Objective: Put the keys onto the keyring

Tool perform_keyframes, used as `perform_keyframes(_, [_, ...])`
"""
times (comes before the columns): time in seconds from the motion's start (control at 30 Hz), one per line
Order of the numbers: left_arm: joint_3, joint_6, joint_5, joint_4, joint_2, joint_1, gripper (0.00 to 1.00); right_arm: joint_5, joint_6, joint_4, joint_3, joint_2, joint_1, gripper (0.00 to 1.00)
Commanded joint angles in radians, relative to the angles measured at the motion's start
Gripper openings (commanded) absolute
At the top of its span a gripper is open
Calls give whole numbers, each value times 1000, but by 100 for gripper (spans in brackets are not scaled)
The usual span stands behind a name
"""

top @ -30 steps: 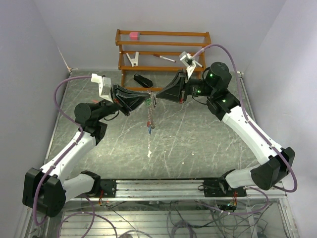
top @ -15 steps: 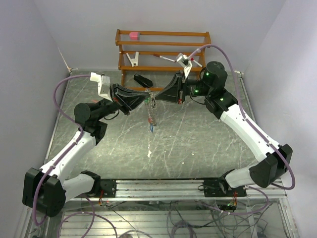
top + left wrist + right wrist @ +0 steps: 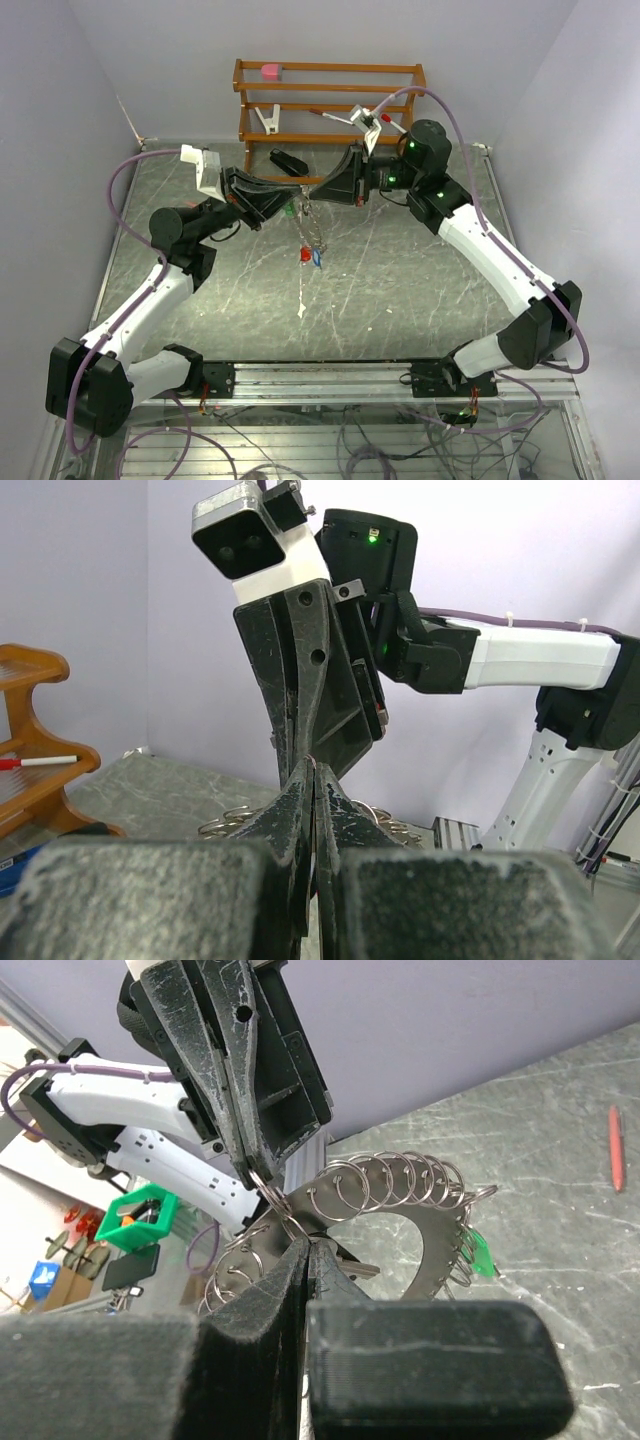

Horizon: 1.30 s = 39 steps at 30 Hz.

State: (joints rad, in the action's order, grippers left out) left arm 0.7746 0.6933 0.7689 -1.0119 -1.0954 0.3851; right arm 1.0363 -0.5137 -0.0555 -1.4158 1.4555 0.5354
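The keyring (image 3: 309,226) hangs in the air between my two grippers, above the middle of the table. In the right wrist view it is a flat grey crescent (image 3: 441,1241) fringed with small wire loops. A green tag (image 3: 478,1256) hangs at its rim; red and blue tags (image 3: 309,257) dangle below it. My left gripper (image 3: 292,194) is shut on one small loop at the rim (image 3: 262,1182). My right gripper (image 3: 316,196) is shut tip to tip against it; a key blade (image 3: 358,1269) sticks out beside its fingertips (image 3: 300,1250). The left wrist view shows loops (image 3: 232,820) either side of my shut left gripper (image 3: 314,766).
A wooden rack (image 3: 330,100) stands at the back with a pink item (image 3: 270,70), a white clamp (image 3: 268,120) and a red-capped pen (image 3: 330,117). A black object (image 3: 288,162) lies before it. A small white scrap (image 3: 301,312) lies on the marbled table. Walls close both sides.
Both grippers have stayed about where they were, still joined at the keyring. The hanging red and blue tags have swung and now show side by side.
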Motion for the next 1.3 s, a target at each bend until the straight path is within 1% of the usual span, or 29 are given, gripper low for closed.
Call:
perform_keyframes(0.0, [26,9,-43,-102,14,4,7,39,-5,12,-45,28,4,0])
perform_keyframes(0.17, [21,9,-47,-106,15,6,7,85,1,49,-51,40,25,0])
perform_keyframes(0.3, [15,9,-46,-108,20,6,7,80,27,88,-55,40,30,1])
perform_keyframes(0.37, [15,8,-45,-107,24,6,7,51,76,144,-68,30,29,23])
perform_keyframes(0.4, [15,6,-43,-106,26,6,7,31,118,177,-77,19,27,32])
perform_keyframes(0.43, [15,8,-41,-105,27,6,7,14,151,206,-85,6,26,36])
perform_keyframes(0.47, [14,9,-42,-106,28,6,7,-2,172,223,-90,-5,24,37])
perform_keyframes(0.57, [11,12,-43,-107,31,5,7,-15,211,247,-99,-34,12,38])
perform_keyframes(0.67, [7,17,-42,-105,35,5,7,-71,261,270,-105,-76,-3,38])
perform_keyframes(0.8, [-2,30,-40,-100,36,5,7,-75,243,181,-83,-122,-22,39])
perform_keyframes(1.0, [-6,35,-39,-91,28,6,7,-12,177,78,-71,-97,-23,38])
perform_keyframes(1.17, [-6,41,-43,-87,24,7,7,5,145,-4,-50,-90,-20,37])
perform_keyframes(1.27, [-5,43,-43,-84,21,10,7,7,146,-21,-48,-79,-20,35])
